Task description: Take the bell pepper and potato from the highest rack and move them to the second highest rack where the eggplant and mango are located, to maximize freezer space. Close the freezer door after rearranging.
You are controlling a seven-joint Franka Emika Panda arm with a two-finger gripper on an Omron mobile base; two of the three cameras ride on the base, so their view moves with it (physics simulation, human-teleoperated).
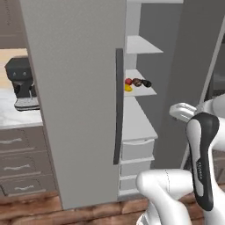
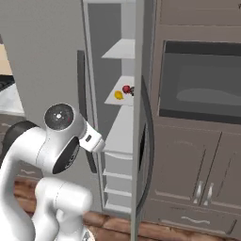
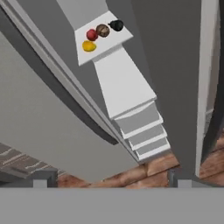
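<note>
The freezer [image 1: 79, 110] stands with its right-hand freezer door [image 1: 193, 66] swung open, seen edge-on in the right base view [image 2: 139, 117]. On one pale shelf [image 3: 111, 43] lie all four items close together: the yellow mango [image 3: 89, 46], the red bell pepper [image 3: 92, 34], the brown potato [image 3: 103, 30] and the black eggplant [image 3: 116, 25]. They also show as the bell pepper [image 1: 128, 81], mango [image 1: 128, 88], potato [image 1: 137, 82] and eggplant [image 1: 146, 83]. The shelf above [image 1: 140, 44] is bare. My gripper [image 3: 111, 179] is open, holds nothing, and hangs well back from the shelves.
The freezer's left door [image 1: 66, 88] is shut, its dark bar handle [image 1: 117, 105] beside the opening. Drawers [image 3: 140, 129] sit below the shelves. A wall oven [image 2: 200, 84] and cabinets stand right of the open door. A coffee machine [image 1: 19, 81] sits on the left counter.
</note>
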